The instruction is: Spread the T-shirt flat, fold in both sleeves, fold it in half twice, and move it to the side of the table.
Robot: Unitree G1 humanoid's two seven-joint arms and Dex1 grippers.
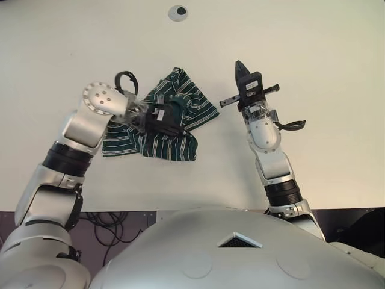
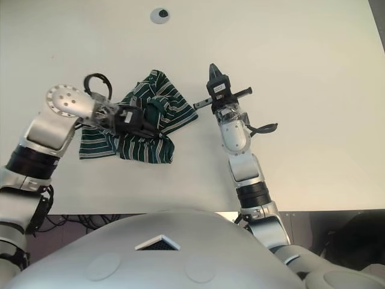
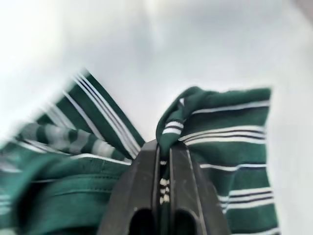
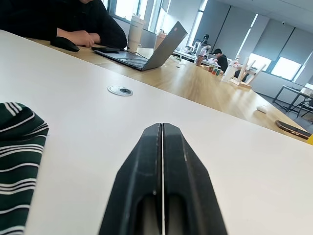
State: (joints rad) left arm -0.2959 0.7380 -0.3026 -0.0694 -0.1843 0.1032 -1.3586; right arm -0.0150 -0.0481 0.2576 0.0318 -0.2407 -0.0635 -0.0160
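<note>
found left gripper (image 3: 164, 147) pinching a fold of bunched green striped t-shirt (image 1: 186, 99), rest crumpled on white table (image 1: 325, 72) under and around it. noted right gripper (image 4: 162, 127) pressed together, empty, near t-shirt, apart.

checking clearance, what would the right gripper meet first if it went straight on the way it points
Probably nothing near: the shut right gripper points over bare table; the T-shirt and the round grommet lie to its left. Height above the table is unclear.
</note>
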